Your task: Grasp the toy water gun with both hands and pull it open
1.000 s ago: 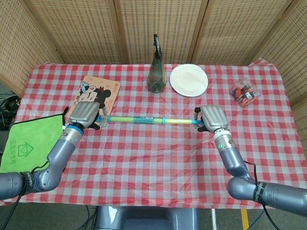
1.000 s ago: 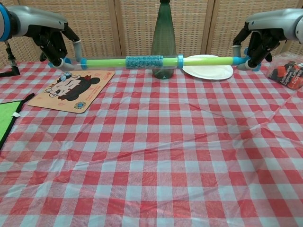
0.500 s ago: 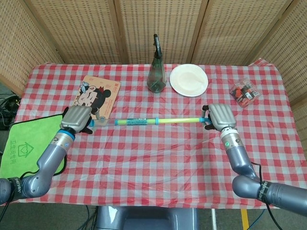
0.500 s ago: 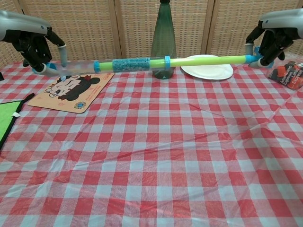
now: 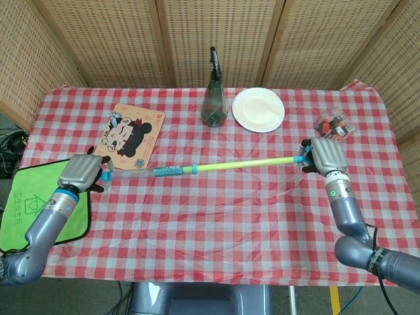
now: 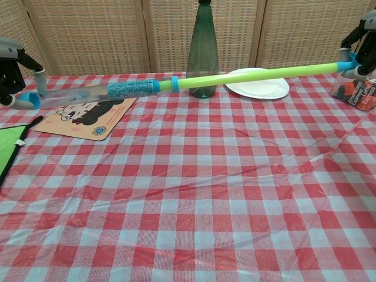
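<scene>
Fingers: our left hand (image 5: pixel 80 173) grips the clear end, our right hand (image 5: pixel 324 156) the green rod's tip.
Water gun (image 5: pixel 197 168): held above the table, long axis left-low to right-high across mid-frame, looks well extended.
Table (image 5: pixel 216 216): checked cloth; bottle (image 5: pixel 213 98) and plate (image 5: pixel 258 109) behind.

Woven wicker screen panels (image 5: pixel 216 33) behind a red-checked table (image 5: pixel 216 216).

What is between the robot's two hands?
The toy water gun, pulled long, stretches from the left hand to the right hand; the head view shows it.
</scene>
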### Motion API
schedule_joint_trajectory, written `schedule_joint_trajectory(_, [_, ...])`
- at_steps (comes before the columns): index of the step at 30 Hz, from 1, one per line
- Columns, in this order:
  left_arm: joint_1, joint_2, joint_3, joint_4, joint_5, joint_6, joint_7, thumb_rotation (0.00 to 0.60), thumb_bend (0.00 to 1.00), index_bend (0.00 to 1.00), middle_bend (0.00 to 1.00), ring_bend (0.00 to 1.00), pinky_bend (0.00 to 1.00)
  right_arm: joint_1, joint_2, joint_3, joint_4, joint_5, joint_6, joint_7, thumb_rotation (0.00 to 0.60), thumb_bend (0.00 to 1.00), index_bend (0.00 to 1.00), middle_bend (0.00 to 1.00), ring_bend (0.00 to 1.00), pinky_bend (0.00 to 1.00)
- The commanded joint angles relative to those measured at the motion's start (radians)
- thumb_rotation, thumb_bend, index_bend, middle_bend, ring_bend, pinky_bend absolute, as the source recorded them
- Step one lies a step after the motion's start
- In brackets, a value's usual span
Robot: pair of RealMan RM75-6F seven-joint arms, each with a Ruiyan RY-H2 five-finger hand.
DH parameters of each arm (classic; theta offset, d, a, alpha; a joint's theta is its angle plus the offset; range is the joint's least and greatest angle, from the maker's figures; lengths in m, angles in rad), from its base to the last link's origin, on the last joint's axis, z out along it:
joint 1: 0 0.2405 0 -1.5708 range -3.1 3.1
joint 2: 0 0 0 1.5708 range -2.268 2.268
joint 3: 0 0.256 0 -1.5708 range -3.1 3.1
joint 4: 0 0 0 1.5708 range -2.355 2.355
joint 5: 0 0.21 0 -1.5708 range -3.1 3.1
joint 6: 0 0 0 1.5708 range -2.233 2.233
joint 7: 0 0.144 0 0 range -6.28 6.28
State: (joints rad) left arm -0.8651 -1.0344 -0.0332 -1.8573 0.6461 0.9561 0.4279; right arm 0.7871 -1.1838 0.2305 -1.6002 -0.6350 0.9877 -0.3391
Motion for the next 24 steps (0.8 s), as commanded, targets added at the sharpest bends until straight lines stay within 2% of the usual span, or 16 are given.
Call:
schedule_joint_trajectory(1, [0.005,0.000,0.002,0.008,0.004,-0.008,-0.005,0.600,0.39,0.67,0.83,0.72,0.60,-0.004,0.003,0.000,0.005,-0.003,-0.006,0.003,0.600,0.55,0.87,1.00,1.00,0.68])
schedule_joint_trajectory(24, [0.019,0.006,-0.021,0.016,0.014,-0.032,-0.015,0.600,0.39,0.65,0.83,0.72,0.60,-0.019,0.002,-0.001,0.020,0.033,-0.015,-0.020,0.600,0.55,0.87,1.00,1.00,0.68])
